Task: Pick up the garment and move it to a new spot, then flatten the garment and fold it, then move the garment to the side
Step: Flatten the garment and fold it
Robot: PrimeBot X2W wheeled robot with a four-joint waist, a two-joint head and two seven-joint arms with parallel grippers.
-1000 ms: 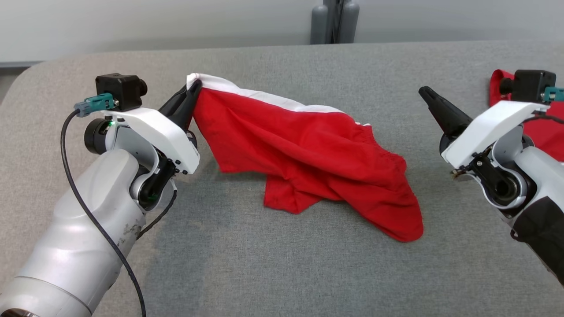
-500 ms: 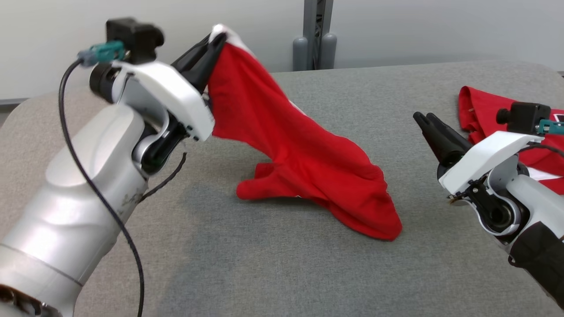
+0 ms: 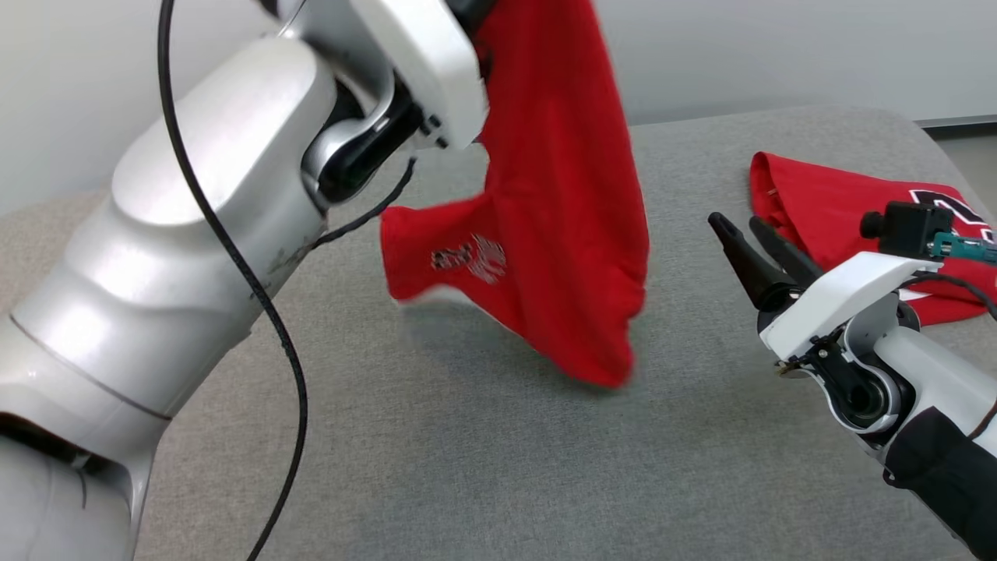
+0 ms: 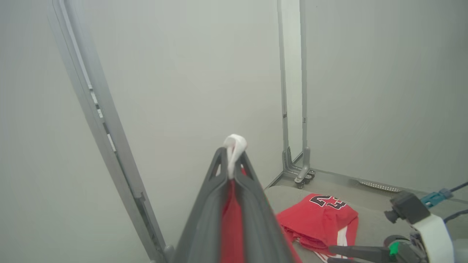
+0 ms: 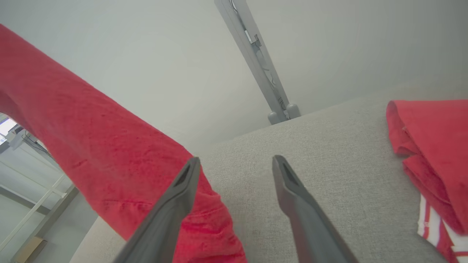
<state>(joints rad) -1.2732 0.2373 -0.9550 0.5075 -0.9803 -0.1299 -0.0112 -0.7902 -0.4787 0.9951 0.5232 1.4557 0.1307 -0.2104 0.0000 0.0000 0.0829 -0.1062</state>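
Above the grey table (image 3: pixel 467 467), the left gripper (image 4: pixel 233 157) is holding the red garment (image 3: pixel 561 195) in the air.
Its fingers are clamping the white hem, and the cloth is hanging down towards the tabletop. The right gripper (image 3: pixel 738 227) is hovering beside it with its fingers spread apart, near a folded red jersey (image 3: pixel 826 210).

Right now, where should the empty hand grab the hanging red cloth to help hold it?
Probably the lower corner of the hanging cloth, coming from the robot's right. That corner dangles loose nearest the open right gripper, which points that way. The left gripper pinches the white band at the top.
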